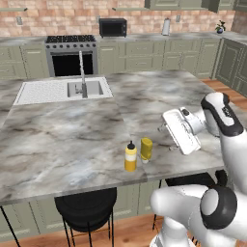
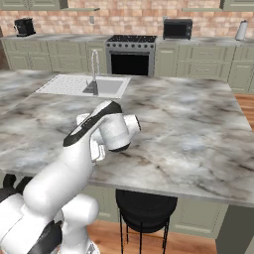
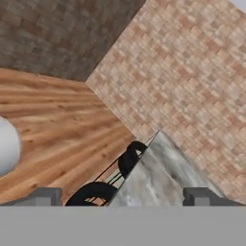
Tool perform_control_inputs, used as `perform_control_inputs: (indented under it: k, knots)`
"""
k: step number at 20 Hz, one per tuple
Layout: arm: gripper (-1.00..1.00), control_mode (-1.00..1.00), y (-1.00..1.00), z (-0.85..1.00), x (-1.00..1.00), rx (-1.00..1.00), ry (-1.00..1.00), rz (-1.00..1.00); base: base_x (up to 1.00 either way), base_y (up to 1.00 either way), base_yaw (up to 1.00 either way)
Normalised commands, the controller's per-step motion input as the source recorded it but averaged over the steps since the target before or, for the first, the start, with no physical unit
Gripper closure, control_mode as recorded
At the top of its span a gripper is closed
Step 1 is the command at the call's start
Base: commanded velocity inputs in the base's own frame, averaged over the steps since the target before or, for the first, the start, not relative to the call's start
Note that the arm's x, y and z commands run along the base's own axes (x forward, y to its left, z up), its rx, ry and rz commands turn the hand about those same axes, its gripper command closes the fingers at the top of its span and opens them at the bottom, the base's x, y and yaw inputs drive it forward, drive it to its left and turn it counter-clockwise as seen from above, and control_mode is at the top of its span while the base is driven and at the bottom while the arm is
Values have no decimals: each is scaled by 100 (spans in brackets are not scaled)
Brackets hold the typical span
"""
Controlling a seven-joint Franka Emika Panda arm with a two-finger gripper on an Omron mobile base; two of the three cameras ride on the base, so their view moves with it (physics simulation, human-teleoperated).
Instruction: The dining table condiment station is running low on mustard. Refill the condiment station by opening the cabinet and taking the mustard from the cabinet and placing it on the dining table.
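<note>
The mustard (image 1: 146,148), a short squat dark-yellow bottle, stands cap down on the dining table (image 1: 72,130) near its front edge. My gripper (image 1: 164,127) hovers just right of it, apart from it. In the hand view the gripper (image 3: 124,197) is open, its fingertips (image 3: 48,196) set wide with nothing between them, and it looks past a corner of the dining table (image 3: 158,173) at the floor. The arm hides the mustard in the right base view. The cabinet is cut off at the top edge: just the bottoms of the upper wall units (image 1: 176,4) show.
A taller yellow bottle with a dark nozzle (image 1: 130,157) stands touching-close left of the mustard. A sink with tap (image 1: 83,87) sits at the far left of the table. Black stools (image 1: 87,207) stand under the front edge. Stove (image 1: 71,55) and microwave (image 1: 113,27) line the back wall.
</note>
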Motion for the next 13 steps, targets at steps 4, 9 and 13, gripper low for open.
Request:
perform_control_inputs:
  k: [4, 9, 13]
  knots:
    - [-100, -100, 0, 64, -35, -5, -20, -14, 0, 0, 0]
    - [-100, -100, 0, 35, -3, -4, -19, -14, 0, 0, 0]
    - [-100, -100, 0, 5, -4, 0, -11, -7, 0, 0, 0]
